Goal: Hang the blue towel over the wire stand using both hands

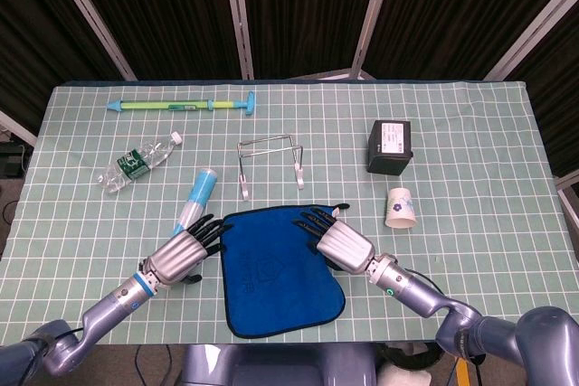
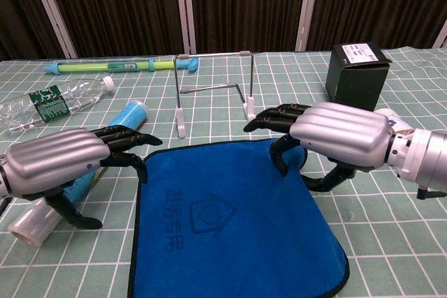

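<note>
The green gridded table fills the room's middle, and the blue towel lies flat on its near edge, square to the robot. The wire stand sits just beyond the towel's far edge, upright and bare.

Both hands are at the towel's far corners. The left hand hovers at the left corner, fingers loosely extended and holding nothing as far as I can see. The right hand has its fingers curled down over the right corner, the thumb tucked under near the cloth, and it has pinched the fabric.

If only one corner gets caught, I'd expect the towel to lift lopsided and slide off the thin wire, or drag the light stand over.

Close by the left hand lies a blue-capped tube, touching or nearly so, and it could get nudged. A plastic bottle lies farther left, a long green and blue pump at the far edge, a black box and a paper cup to the right.
</note>
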You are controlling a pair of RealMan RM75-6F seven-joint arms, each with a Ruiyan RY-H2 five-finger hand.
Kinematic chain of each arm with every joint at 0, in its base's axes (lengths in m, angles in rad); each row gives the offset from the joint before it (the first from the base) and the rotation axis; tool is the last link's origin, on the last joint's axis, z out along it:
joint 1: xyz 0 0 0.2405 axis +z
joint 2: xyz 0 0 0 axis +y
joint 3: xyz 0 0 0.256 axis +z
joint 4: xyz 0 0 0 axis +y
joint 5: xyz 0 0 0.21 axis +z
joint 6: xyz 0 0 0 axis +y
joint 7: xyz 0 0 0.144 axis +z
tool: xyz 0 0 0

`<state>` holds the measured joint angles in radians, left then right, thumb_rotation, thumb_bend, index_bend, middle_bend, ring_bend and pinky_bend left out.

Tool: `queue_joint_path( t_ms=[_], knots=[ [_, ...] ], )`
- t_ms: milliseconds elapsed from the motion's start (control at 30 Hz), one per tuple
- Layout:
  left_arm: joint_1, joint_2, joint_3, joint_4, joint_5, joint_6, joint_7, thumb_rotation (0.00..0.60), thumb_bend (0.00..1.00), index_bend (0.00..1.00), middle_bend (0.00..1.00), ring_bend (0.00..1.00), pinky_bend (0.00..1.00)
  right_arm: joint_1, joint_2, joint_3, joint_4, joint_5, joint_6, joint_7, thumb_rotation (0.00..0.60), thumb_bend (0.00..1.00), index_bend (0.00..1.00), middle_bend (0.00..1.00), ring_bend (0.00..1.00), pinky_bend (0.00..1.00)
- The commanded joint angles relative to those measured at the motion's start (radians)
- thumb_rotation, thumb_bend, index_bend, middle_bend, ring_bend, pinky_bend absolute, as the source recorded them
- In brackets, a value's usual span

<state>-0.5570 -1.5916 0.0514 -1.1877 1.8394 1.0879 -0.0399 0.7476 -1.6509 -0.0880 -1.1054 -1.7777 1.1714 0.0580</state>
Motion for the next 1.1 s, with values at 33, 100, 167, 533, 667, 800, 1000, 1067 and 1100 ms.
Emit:
queue_joint_path(
  t_ms=[33,100,167,533,667,800,1000,1067,1100],
  knots=[
    [-0.017,-0.026,0.006,0.016,-0.001,-0.005,0.005,0.600,0.13,0.33,0.00,0.00,0.00,-0.004,0.002,-0.001,-0.005,0.000,0.000,-0.003,0.600,0.40,0.65,0.07,0.00,0.08],
    [-0.025,-0.036,0.005,0.018,-0.007,-0.004,0.012,0.600,0.13,0.34,0.00,0.00,0.00,-0.007,0.004,0.000,-0.007,0.001,0.004,-0.001,0.600,0.40,0.65,0.07,0.00,0.08],
    [-0.032,-0.042,0.003,0.018,-0.016,-0.005,0.017,0.600,0.13,0.34,0.00,0.00,0.00,-0.010,0.006,0.001,-0.007,0.002,0.008,0.004,0.600,0.40,0.65,0.07,0.00,0.08],
    [-0.055,-0.058,0.011,0.017,-0.052,-0.022,0.038,0.600,0.13,0.34,0.00,0.00,0.00,-0.024,0.012,0.003,-0.001,0.003,0.026,0.027,0.600,0.40,0.65,0.00,0.00,0.08],
    [-0.064,-0.068,0.013,0.018,-0.064,-0.029,0.052,0.600,0.13,0.34,0.00,0.00,0.00,-0.026,0.016,0.004,-0.001,0.002,0.029,0.033,0.600,0.40,0.65,0.00,0.00,0.08],
    [-0.078,-0.080,0.011,0.019,-0.073,-0.041,0.076,0.600,0.13,0.34,0.00,0.00,0.00,-0.028,0.019,0.006,-0.003,0.000,0.035,0.041,0.600,0.40,0.65,0.00,0.00,0.08],
    [-0.094,-0.093,0.006,0.009,-0.086,-0.047,0.098,0.600,0.13,0.34,0.00,0.00,0.00,-0.032,0.024,0.001,0.000,-0.008,0.040,0.047,0.600,0.40,0.65,0.00,0.00,0.09],
    [-0.097,-0.095,0.005,0.005,-0.090,-0.048,0.102,0.600,0.14,0.34,0.00,0.00,0.00,-0.032,0.025,0.000,0.000,-0.009,0.039,0.048,0.600,0.40,0.65,0.00,0.00,0.09],
    [-0.099,-0.096,0.004,0.004,-0.092,-0.047,0.103,0.600,0.15,0.34,0.00,0.00,0.00,-0.032,0.026,0.000,0.000,-0.009,0.039,0.049,0.600,0.40,0.65,0.00,0.00,0.09]
  ],
)
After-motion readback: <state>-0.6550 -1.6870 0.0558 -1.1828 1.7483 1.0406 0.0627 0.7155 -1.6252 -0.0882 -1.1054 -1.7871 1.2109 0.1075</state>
